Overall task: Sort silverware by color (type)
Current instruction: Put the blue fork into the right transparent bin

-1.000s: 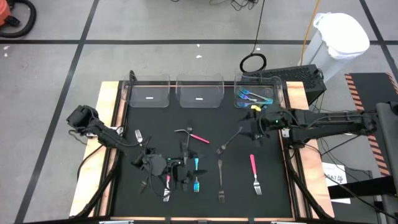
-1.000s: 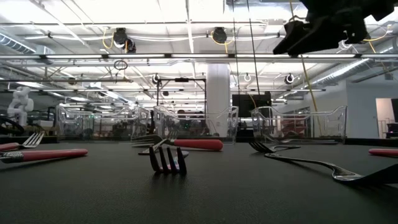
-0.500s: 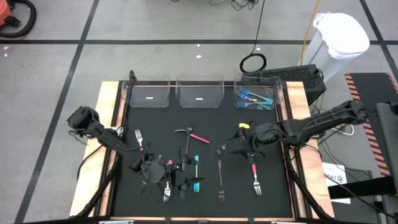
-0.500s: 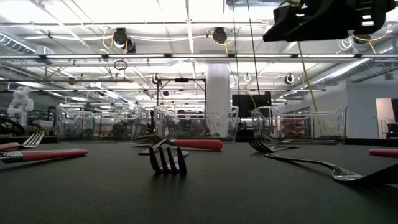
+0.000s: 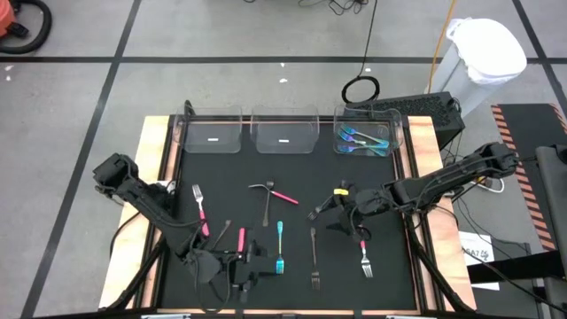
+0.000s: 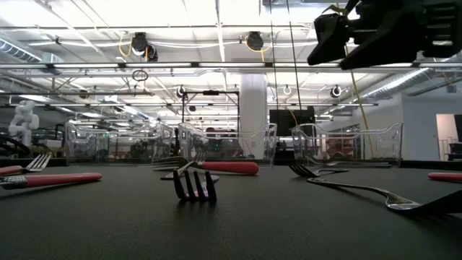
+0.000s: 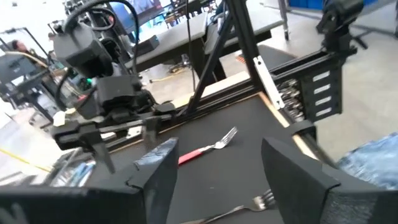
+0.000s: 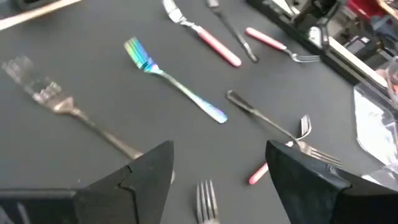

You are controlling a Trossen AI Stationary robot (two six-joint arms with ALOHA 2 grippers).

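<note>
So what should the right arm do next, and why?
Probably lower the right gripper straight down. Its fingers are open and hold nothing, it hangs above the black mat, and the tines of a fork show right between them in the right wrist view, so that fork looks nearest to grab. The left gripper is by the front edge.

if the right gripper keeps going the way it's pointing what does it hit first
Likely the black mat; the right gripper is open and tilted down toward it. The teal fork lies ahead; a fork head sits nearer between the fingers, so depth is uncertain.
</note>
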